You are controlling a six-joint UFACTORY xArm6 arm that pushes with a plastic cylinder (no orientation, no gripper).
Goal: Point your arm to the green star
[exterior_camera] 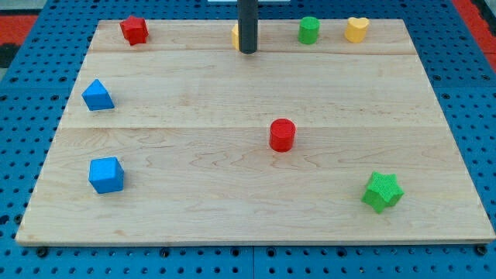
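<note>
The green star [383, 191] lies flat at the desk's [232, 217] lower right in the view, with no long axis. My tip [247, 51] sits far off at the top, half hiding a yellow block [235, 36]. There are no fingers, only the rod.

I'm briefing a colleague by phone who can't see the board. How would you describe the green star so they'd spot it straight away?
Start at the wooden board and go to its corner at the view's bottom right. The green star sits alone there, far from my tip at the view's top. The only other green block is a green cylinder on the top edge, and the nearest neighbour is a red cylinder.
</note>
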